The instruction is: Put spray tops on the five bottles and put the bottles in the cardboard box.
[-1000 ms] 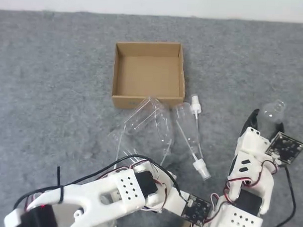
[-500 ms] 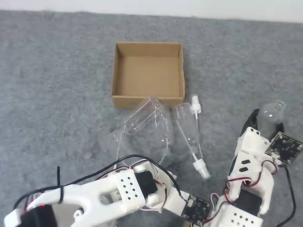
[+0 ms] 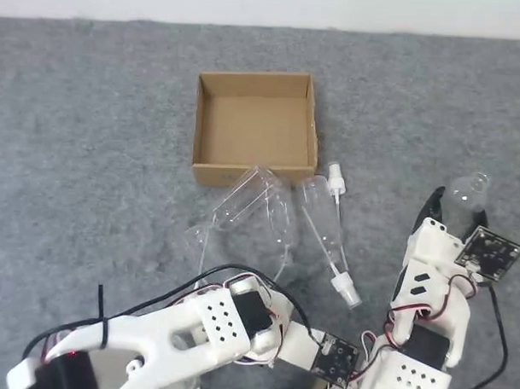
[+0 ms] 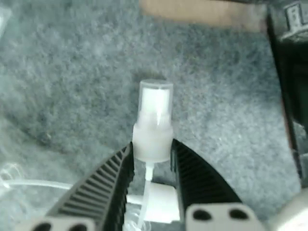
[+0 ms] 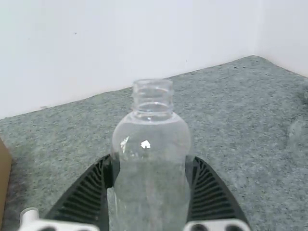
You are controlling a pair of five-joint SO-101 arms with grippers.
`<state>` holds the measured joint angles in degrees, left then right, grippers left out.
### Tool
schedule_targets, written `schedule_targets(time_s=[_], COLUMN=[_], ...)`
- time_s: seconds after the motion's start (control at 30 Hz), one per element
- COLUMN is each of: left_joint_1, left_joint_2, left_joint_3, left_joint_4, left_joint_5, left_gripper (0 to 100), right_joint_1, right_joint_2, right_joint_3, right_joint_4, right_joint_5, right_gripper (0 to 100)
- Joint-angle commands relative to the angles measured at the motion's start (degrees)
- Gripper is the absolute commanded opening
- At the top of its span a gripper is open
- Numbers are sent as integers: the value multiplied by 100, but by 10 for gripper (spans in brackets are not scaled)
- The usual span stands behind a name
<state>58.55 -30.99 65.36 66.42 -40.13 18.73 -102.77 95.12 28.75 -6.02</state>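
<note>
Left pincer (image 4: 151, 148) clamped on a spray top (image 4: 155, 110) between its tips, right pincer (image 5: 152, 166) clamped around an open-necked bottle (image 5: 151, 134)

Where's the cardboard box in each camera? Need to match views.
High view: cardboard box, open, on the grey carpet beyond the loose bottles.
Left wrist view: cardboard box, not in view; just a tan part near the right arm's base, beyond the spray top in the left end effector.
Right wrist view: cardboard box, a brown sliver at the frame edge, apart from the bottle in the right end effector.
Shared landmark: the grey carpet.
</note>
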Motion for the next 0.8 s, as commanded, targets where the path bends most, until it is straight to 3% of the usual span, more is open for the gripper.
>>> schedule_targets(time_s=[0.0,0.23,0.47,0.77], left_joint_1=[26,-26,-800,-290], left_joint_2=[-35,-35,-35,26], left_joint_3=[-444,-664,-971,-664], left_joint_4=[229,334,404,158], left_joint_5=[290,554,527,554], left_gripper=[107,107,115,183], right_joint_1=[57,57,57,48], right_joint_2=[-127,-127,-127,-127], right_joint_3=[-79,-79,-70,-70], right_joint_4=[-163,-163,-163,-163], right_joint_5=[-26,-26,-26,-26], right_gripper=[6,6,6,6])
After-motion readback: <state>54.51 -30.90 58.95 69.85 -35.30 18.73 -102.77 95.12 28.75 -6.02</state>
